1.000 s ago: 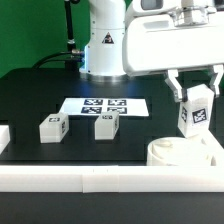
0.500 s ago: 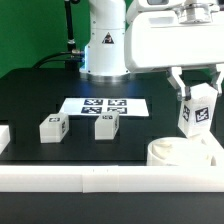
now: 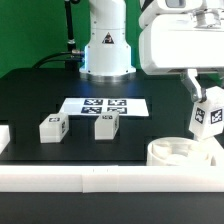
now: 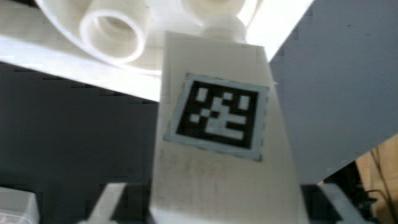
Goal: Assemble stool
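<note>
My gripper is shut on a white stool leg with a black-and-white tag, holding it tilted above the round white seat at the exterior view's lower right. In the wrist view the held leg fills the middle between my fingers, and the seat with a round hole lies beyond its far end. Two more tagged legs lie on the black table, apart from my gripper.
The marker board lies flat behind the two loose legs. A long white rail runs along the table's front edge, with the seat set against it. The robot's base rises at the back.
My gripper has carried the held leg toward the exterior view's right, over the seat's right side. The loose legs and the seat have not moved.
</note>
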{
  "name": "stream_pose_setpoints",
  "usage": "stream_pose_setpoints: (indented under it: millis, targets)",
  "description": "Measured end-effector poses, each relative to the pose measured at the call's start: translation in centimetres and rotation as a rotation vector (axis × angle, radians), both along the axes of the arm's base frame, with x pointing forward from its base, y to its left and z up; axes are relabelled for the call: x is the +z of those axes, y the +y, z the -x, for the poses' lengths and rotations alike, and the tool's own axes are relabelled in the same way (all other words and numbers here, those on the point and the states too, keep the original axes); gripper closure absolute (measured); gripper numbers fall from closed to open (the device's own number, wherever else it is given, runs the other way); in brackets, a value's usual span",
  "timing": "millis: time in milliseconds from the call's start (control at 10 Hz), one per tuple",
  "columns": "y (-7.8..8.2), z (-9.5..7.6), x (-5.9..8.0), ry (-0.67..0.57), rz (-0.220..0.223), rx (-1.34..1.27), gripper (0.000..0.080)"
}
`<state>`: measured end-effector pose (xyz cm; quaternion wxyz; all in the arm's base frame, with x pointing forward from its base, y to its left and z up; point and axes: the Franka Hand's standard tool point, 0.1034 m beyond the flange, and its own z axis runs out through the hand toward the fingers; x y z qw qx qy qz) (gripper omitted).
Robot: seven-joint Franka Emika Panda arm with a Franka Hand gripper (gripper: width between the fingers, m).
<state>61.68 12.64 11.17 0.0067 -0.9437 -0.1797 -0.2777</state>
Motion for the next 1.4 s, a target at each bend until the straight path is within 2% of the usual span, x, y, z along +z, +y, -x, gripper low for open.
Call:
stream_pose_setpoints:
  millis: [300, 500, 700, 1000, 1200, 1400]
  targets:
    - [-0.1, 0.0, -0.1, 0.003, 0.000, -0.002, 0.0475]
    - [0.6, 0.5, 0.0, 0.016, 0.015, 0.030, 0.0475]
    - [0.4, 0.5, 0.5, 0.012, 0.015, 0.029, 0.0475]
    - [0.4, 0.6, 0.2, 0.016, 0.016, 0.030, 0.0475]
    - [0.7, 0.7, -0.2, 0.007, 0.046, 0.085, 0.0475]
    - [0.9, 0.9, -0.3, 0.007, 0.053, 0.100, 0.0475]
